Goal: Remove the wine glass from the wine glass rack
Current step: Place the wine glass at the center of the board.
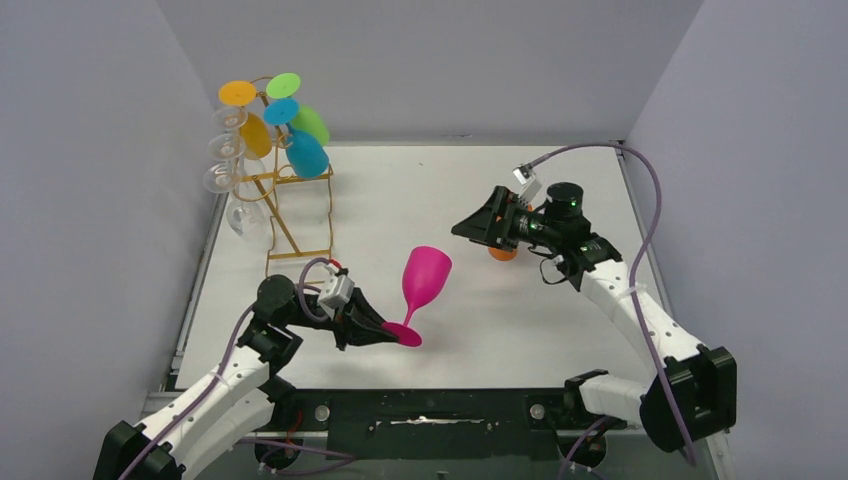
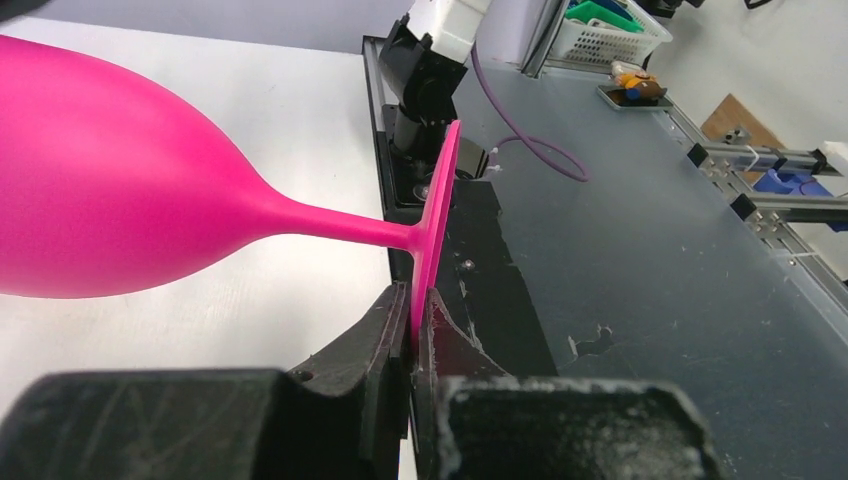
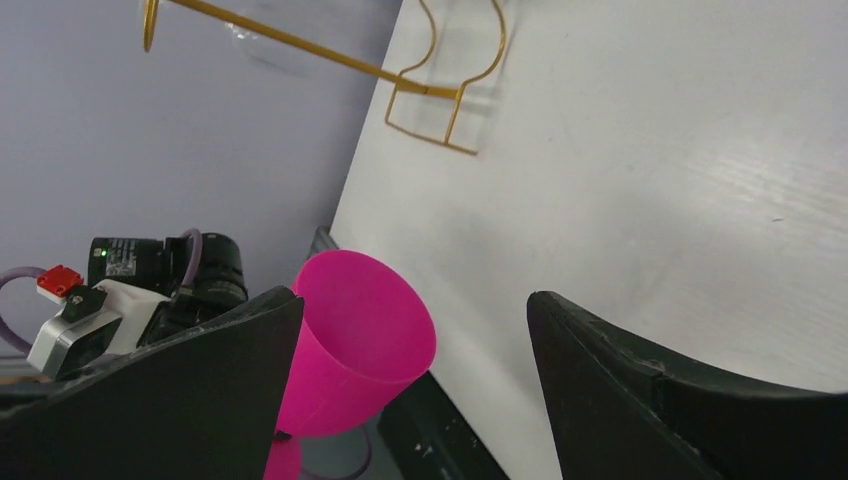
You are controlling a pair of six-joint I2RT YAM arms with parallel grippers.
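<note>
A magenta wine glass (image 1: 427, 278) leans over the table's near middle, tipped toward its side, well apart from the wine glass rack (image 1: 290, 215). My left gripper (image 1: 398, 333) is shut on the rim of its round foot (image 2: 440, 215); the left wrist view shows the foot pinched between both fingers (image 2: 392, 320) and the bowl (image 2: 100, 190) reaching left. My right gripper (image 1: 468, 226) hovers to the glass's right, open and holding nothing. The right wrist view shows the glass's mouth (image 3: 365, 320) beside the left finger (image 3: 200, 380), not between the jaws. The gold wire rack stands at the back left.
Orange (image 1: 253, 135), green (image 1: 311, 125), blue (image 1: 306, 155) and clear glasses (image 1: 222, 178) hang upside down on the rack. Its wire base (image 3: 440, 110) rests on the white table (image 1: 560, 310). Grey walls close in the left, back and right sides. A small orange thing (image 1: 503, 254) shows under my right wrist.
</note>
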